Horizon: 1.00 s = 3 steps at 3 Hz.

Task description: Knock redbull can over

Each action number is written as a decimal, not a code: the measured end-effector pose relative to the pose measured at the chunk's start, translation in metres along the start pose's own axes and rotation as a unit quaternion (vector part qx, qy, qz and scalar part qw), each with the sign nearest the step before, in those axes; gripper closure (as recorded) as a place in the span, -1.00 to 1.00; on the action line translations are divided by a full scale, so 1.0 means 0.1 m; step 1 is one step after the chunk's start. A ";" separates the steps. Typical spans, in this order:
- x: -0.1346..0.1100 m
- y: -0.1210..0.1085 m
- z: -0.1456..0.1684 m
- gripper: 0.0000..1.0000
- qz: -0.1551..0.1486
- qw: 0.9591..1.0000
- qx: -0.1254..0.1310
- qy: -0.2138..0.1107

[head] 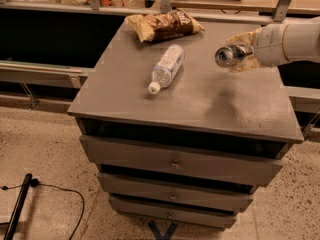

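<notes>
Seen from where I stand, the room is mostly pale speckled floor (47,149) running up to a long dark bench (55,34) along the back wall, with metal uprights and a wooden shelf above it. In front of the bench stands a grey cabinet (175,184) with three drawers stacked under an open slot, each with a small knob at its middle. Its flat top (200,104) is dull grey and scuffed, with a soft shadow on the right half. A white robot arm (292,41) reaches in from the right edge, above the back right part of that top. Near the back edge, left of centre, lies a crumpled brown and yellow chip bag (162,25). Just in front of it a clear water bottle (167,66) lies on its side, its white cap (153,88) pointing toward the front left corner. The gripper (240,57) hangs at the end of the arm, well apart from the bottle, its beige fingers closed around the redbull can (226,56). The can is held off the surface and tipped flat, its shiny silver end facing left and toward me, with the shadow lying below it. On the floor at lower left a thin black cable (67,196) curls beside a dark rod (19,204), and a blue mark (162,230) shows at the cabinet's foot.
</notes>
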<state>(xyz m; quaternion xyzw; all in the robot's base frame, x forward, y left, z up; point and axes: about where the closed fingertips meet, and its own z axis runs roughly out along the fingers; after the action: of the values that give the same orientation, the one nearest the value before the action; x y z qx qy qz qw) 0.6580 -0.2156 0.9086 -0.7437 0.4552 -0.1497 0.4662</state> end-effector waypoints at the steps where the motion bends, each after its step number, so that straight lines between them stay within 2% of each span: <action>1: -0.05 0.02 0.10 1.00 -0.041 0.999 0.015 0.010; 2: -0.07 0.13 0.23 1.00 -0.058 0.998 -0.001 0.028; 3: -0.03 0.21 0.33 1.00 -0.059 0.997 -0.011 0.049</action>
<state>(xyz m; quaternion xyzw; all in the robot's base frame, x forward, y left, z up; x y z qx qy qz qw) 0.6667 -0.1976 0.8748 -0.7664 0.4343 -0.2079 0.4252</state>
